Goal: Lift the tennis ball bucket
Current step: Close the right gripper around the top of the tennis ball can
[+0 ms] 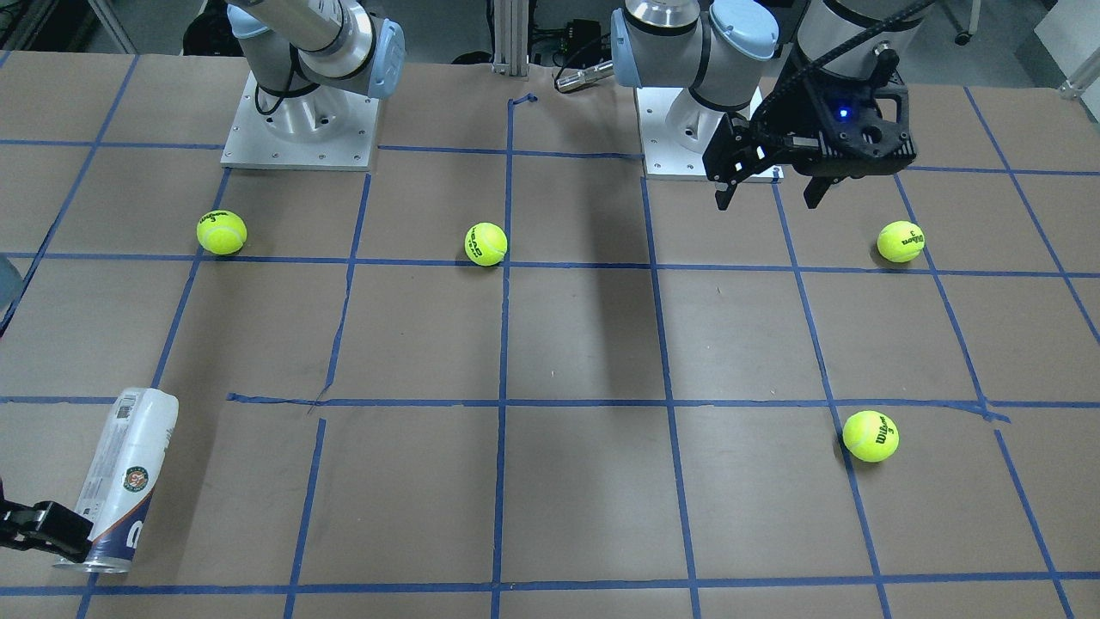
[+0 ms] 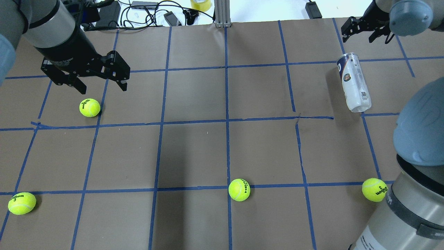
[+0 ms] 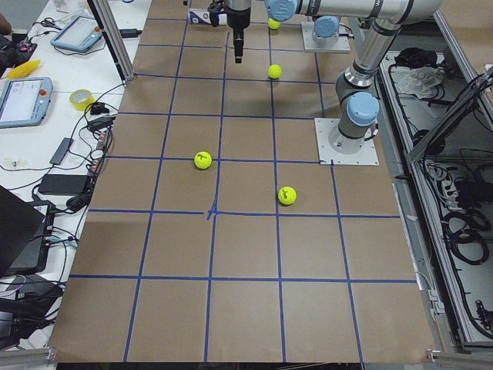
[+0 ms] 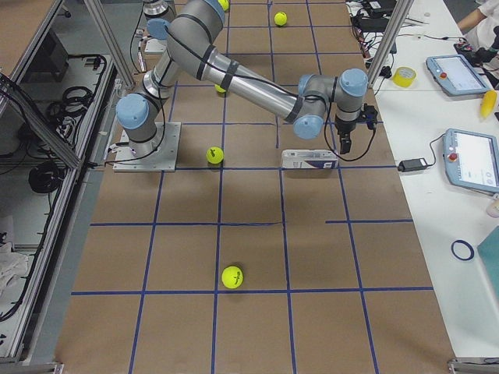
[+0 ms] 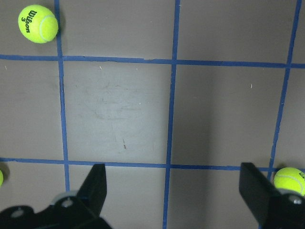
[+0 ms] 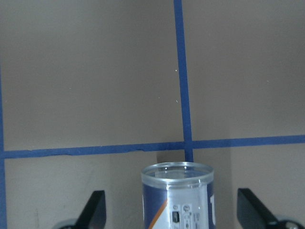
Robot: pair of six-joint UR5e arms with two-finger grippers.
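Note:
The tennis ball bucket (image 2: pixel 353 83) is a clear tube with a white and navy label. It lies on its side at the table's far right. It also shows in the front view (image 1: pixel 120 477) and the right side view (image 4: pixel 309 160). My right gripper (image 2: pixel 358 34) is open and hovers at the tube's navy, metal-rimmed end. In the right wrist view the rim end (image 6: pixel 177 200) sits between the spread fingers (image 6: pixel 95 210), untouched. My left gripper (image 2: pixel 104 88) is open and empty, hanging above the table near a tennis ball (image 2: pixel 89 107).
Other yellow-green tennis balls lie loose at the near left (image 2: pixel 21 203), near centre (image 2: pixel 239 189) and near right (image 2: pixel 374 189). Blue tape lines grid the brown table. Cables and a tape roll (image 2: pixel 200 4) lie past the far edge.

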